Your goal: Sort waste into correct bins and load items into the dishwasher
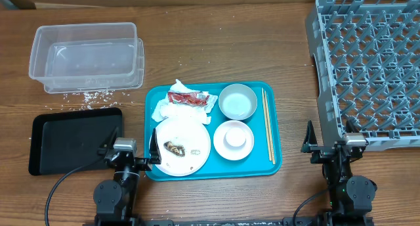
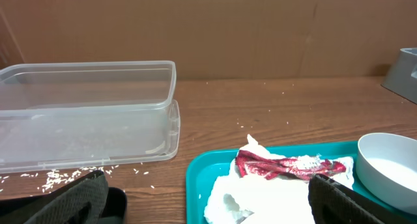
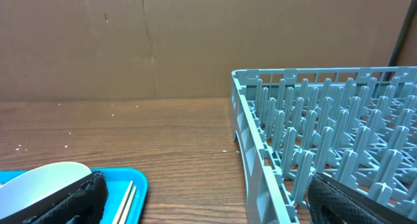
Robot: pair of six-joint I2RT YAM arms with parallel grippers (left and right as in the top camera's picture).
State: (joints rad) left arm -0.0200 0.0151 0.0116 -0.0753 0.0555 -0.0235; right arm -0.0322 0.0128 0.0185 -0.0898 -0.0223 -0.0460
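On the teal tray (image 1: pixel 269 165) lie a crumpled white napkin (image 1: pixel 165 109) with a red wrapper (image 1: pixel 190 96), a white plate (image 1: pixel 184 146) with a brown lump (image 1: pixel 174 148) and rice, two white bowls (image 1: pixel 237 102) (image 1: pixel 233 139), and chopsticks (image 1: pixel 267 124). The clear tub (image 1: pixel 86 57) stands at the back left, the black tray (image 1: pixel 72 139) at the front left, the grey rack (image 1: pixel 367 68) at the right. My left gripper (image 1: pixel 128 161) is open and empty beside the plate. My right gripper (image 1: pixel 331 150) is open and empty by the rack's front corner. The left wrist view shows napkin (image 2: pixel 260 195), wrapper (image 2: pixel 287 165), tub (image 2: pixel 88 113).
Loose rice grains (image 1: pixel 88 96) lie on the wooden table in front of the clear tub. A brown cardboard wall stands behind the table. The right wrist view shows the rack's edge (image 3: pixel 260 152), the chopsticks (image 3: pixel 127 201) and a bowl rim (image 3: pixel 39 182).
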